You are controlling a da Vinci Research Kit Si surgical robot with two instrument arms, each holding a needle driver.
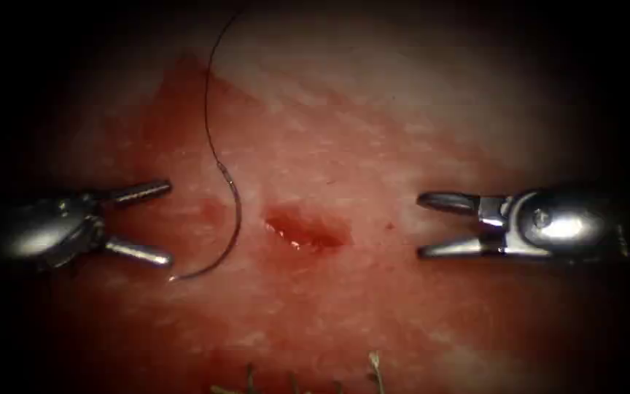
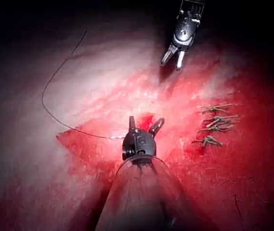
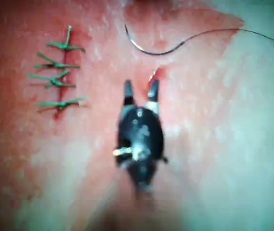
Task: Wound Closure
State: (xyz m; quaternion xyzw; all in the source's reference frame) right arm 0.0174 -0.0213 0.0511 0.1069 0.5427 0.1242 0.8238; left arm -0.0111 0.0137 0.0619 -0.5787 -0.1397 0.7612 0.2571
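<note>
Fingers of left tool (image 1: 171, 225) and right tool (image 1: 418, 226) apart, empty; needle (image 1: 233, 219) lies free left of cut (image 1: 306, 230): thin, stiff, slippery; grip mid-curve.

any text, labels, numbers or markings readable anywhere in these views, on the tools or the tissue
None: no words, numbers, brands or signs can be read.
Left tool: bare metal, jaws open, holds nothing, no marking.
Right tool: bare metal, jaws open, holds nothing, no marking.
Needle: lies free on the tissue left of the cut, with its thread; unmarked.
Green stitches: no tags.
</note>
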